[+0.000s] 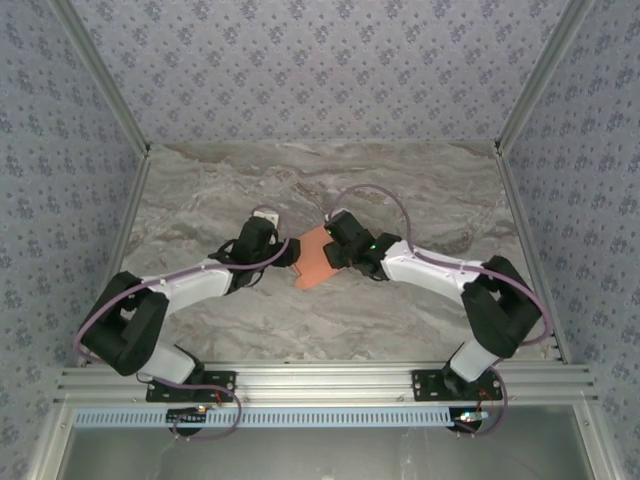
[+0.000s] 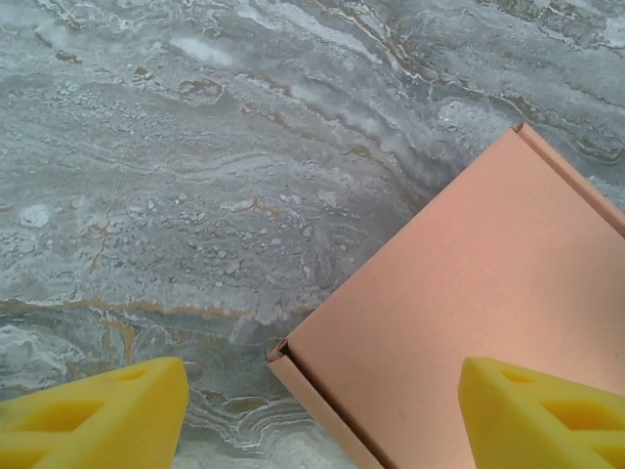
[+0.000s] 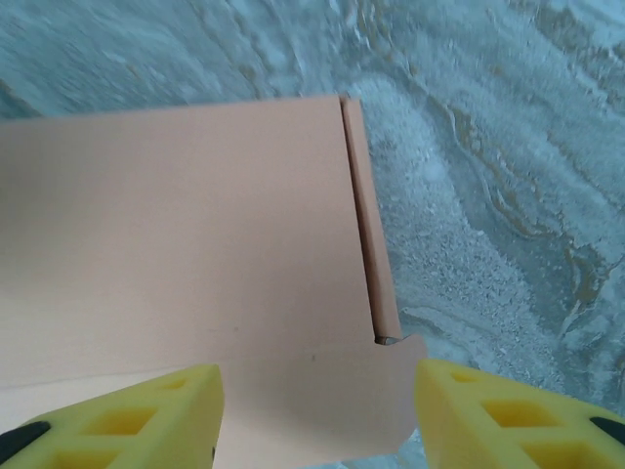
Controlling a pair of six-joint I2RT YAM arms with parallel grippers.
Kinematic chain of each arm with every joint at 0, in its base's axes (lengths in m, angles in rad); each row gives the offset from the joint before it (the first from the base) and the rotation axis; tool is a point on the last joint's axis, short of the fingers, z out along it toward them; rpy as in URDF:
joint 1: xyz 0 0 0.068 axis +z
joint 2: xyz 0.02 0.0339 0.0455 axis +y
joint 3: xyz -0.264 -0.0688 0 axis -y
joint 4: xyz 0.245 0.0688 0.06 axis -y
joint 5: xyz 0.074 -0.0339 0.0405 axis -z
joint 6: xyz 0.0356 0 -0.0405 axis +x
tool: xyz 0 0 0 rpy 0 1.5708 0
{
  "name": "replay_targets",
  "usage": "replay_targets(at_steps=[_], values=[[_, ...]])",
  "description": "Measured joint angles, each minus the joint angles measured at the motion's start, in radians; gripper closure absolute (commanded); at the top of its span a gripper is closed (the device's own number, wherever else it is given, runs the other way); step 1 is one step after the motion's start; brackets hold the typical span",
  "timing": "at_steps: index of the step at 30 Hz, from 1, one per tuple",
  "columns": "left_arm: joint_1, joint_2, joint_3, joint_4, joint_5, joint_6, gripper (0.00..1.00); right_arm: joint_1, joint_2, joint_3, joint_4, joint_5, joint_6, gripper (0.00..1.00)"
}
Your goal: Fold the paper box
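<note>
Salmon paper box (image 1: pixel 315 262) between my grippers: left gripper (image 2: pixel 322 391) spread, empty, box on its right; right gripper (image 3: pixel 318 391) straddles its edge, grip unclear.

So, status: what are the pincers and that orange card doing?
Left pincer open over a corner of the salmon-orange card box. Right pincer open above its rounded flap. Nothing seen in the way.

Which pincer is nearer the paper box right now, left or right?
Right, narrowly. The right pincer hangs over the paper box, a flap lying between its fingers. The left pincer sits over the box's corner, one finger above the card.
</note>
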Motion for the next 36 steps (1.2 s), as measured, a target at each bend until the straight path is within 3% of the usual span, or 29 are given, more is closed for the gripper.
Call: replay_targets(at_steps=[13,20,29,36], values=[[0.079,0.245,0.234,-0.076,0.286,0.030,0.29,-0.004,-0.196,-0.233,-0.034,-0.063,0.045,0.40],[0.074,0.258,0.200,-0.027,0.410,-0.036,0.31,-0.110,-0.308,-0.285,-0.032,-0.262,0.056,0.38],[0.019,0.187,0.033,0.035,0.469,-0.145,0.31,-0.296,-0.394,-0.429,0.058,-0.517,0.121,0.38],[0.034,0.164,0.062,0.033,0.441,-0.144,0.32,-0.331,-0.309,-0.469,0.224,-0.640,0.217,0.39]])
